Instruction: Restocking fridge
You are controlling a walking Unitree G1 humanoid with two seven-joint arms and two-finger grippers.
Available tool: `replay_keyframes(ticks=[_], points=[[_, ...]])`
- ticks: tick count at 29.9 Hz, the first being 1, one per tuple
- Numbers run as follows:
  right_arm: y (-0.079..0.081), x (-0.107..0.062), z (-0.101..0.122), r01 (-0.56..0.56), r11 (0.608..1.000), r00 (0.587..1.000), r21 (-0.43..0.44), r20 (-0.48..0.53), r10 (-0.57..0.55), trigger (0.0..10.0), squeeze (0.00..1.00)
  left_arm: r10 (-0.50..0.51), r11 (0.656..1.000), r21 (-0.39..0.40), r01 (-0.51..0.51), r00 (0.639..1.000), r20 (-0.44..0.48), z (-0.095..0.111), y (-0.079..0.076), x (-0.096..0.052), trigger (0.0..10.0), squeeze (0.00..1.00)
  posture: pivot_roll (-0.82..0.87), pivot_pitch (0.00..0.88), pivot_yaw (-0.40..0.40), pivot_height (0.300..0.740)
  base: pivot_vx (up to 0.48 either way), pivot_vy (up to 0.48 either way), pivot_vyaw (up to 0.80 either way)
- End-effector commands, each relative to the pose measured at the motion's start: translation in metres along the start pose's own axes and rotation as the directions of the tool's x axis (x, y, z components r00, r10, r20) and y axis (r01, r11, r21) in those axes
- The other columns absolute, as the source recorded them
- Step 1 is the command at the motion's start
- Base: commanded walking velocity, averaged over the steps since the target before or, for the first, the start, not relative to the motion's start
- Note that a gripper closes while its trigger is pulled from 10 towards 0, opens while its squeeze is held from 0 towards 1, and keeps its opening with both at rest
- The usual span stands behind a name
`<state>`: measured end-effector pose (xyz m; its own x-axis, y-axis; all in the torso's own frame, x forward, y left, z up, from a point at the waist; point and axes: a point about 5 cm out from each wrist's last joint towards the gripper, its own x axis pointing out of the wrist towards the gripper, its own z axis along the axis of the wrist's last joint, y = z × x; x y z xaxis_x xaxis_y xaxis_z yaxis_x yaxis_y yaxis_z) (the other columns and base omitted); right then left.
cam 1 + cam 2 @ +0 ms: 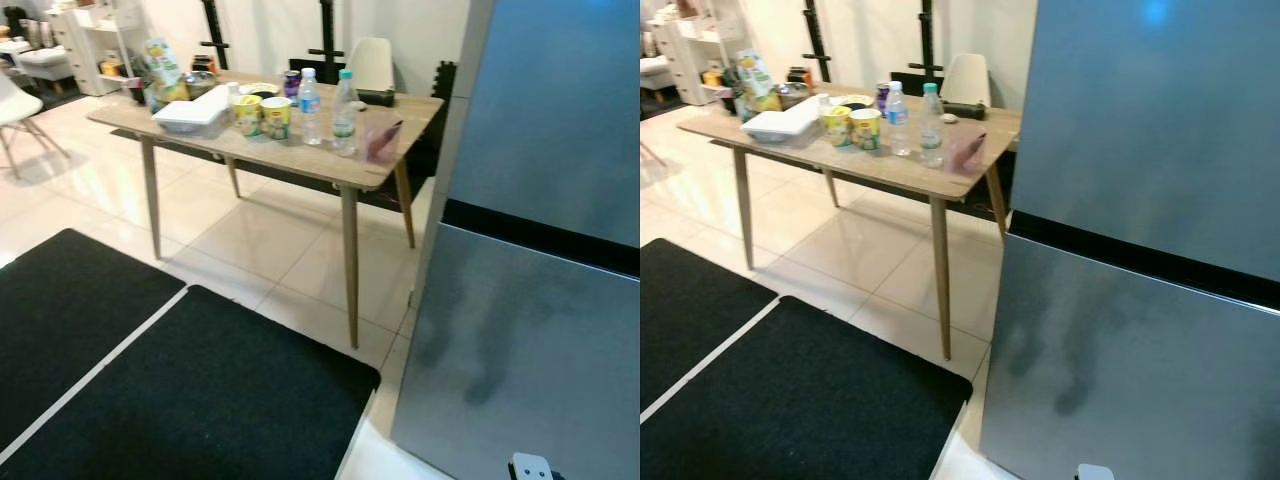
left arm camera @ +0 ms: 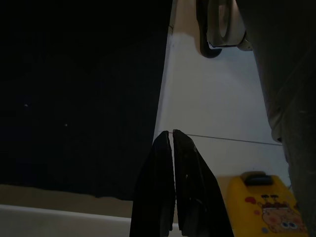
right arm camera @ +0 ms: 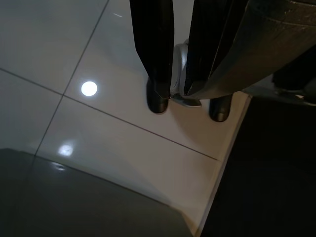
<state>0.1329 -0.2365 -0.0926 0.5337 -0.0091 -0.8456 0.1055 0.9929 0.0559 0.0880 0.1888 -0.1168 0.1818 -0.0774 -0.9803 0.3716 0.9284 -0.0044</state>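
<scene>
The tall grey fridge (image 1: 540, 300) stands at the right with both doors closed. To its left a wooden table (image 1: 300, 160) holds two water bottles (image 1: 310, 105) (image 1: 345, 110), two yellow noodle cups (image 1: 247, 113) (image 1: 276, 117), a white lidded box (image 1: 195, 115), a pink see-through cup (image 1: 380, 135) and a snack bag (image 1: 165, 70). My left gripper (image 2: 172, 136) hangs over the floor, fingers pressed together and empty. My right gripper (image 3: 173, 96) hangs over the white tiles with a narrow gap between its fingers and nothing in it.
Two black mats (image 1: 200, 390) cover the floor in front of me, beside the fridge. A white chair (image 1: 372, 62) stands behind the table. A yellow cartoon-printed container (image 2: 261, 207) sits on the floor near my left gripper. White shelves (image 1: 95, 40) stand at the far left.
</scene>
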Motion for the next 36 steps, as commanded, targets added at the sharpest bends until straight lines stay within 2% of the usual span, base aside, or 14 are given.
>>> replay_keyframes(ticks=[1,36], points=[[0.0029,0.0011,0.0021,-0.01,1.0,1.0,-0.005,0.005,0.01,10.0,0.0,0.012,1.0,0.016,-0.013,0.999,0.039,0.0112,0.0015,0.0001,10.0,0.0,-0.08,0.0,0.009,0.74,0.0,0.0,0.68],[0.005,0.001,0.0001,-0.034,0.998,0.999,-0.051,-0.012,0.034,10.0,0.0,0.055,0.998,-0.024,-0.054,0.997,0.05,0.0113,0.0027,0.0002,10.0,0.0,-0.08,0.0,0.004,0.74,0.0,0.0,0.68]])
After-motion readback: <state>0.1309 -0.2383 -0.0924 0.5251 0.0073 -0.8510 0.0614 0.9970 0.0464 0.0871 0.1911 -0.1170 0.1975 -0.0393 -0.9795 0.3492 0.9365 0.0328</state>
